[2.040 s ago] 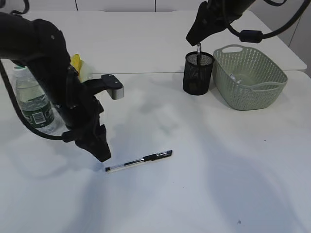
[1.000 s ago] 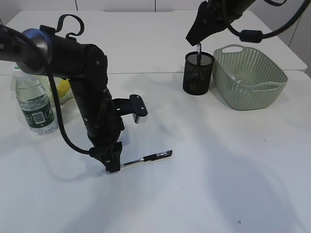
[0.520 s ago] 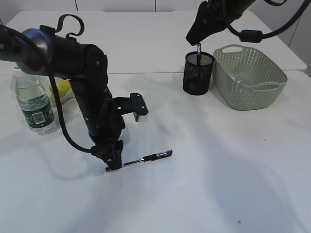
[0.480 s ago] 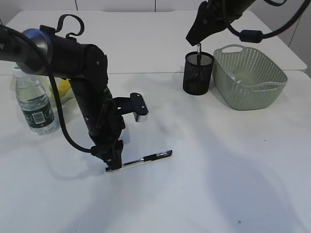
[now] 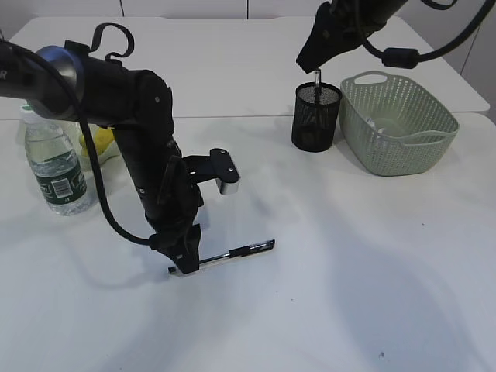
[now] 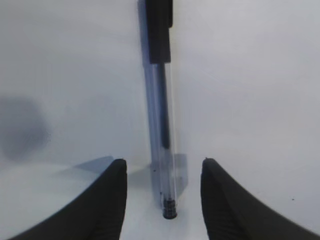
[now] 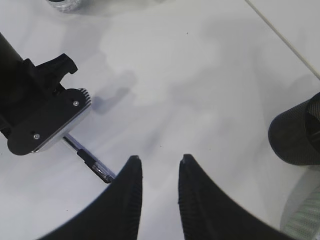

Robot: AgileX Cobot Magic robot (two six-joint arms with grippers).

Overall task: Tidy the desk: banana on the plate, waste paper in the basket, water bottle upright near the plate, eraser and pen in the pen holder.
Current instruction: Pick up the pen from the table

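Between the spread fingers of the left claw (image 6: 164, 187) lies the clear end of the pen (image 6: 160, 107), flat on the white table (image 5: 349, 263); neither finger visibly touches it. From that claw the pen's barrel runs straight ahead, its dark grip section at the far end. Behind the left claw and off to its side, past the arm, the water bottle (image 5: 53, 163) stands upright, with the banana (image 5: 101, 143) just beyond it, mostly hidden by the arm. The right claw (image 7: 157, 182) hangs high, its two fingers slightly parted with nothing between them. Directly below it in the exterior view stands the black mesh pen holder (image 5: 316, 116), and just beside that the pale green basket (image 5: 399, 124).
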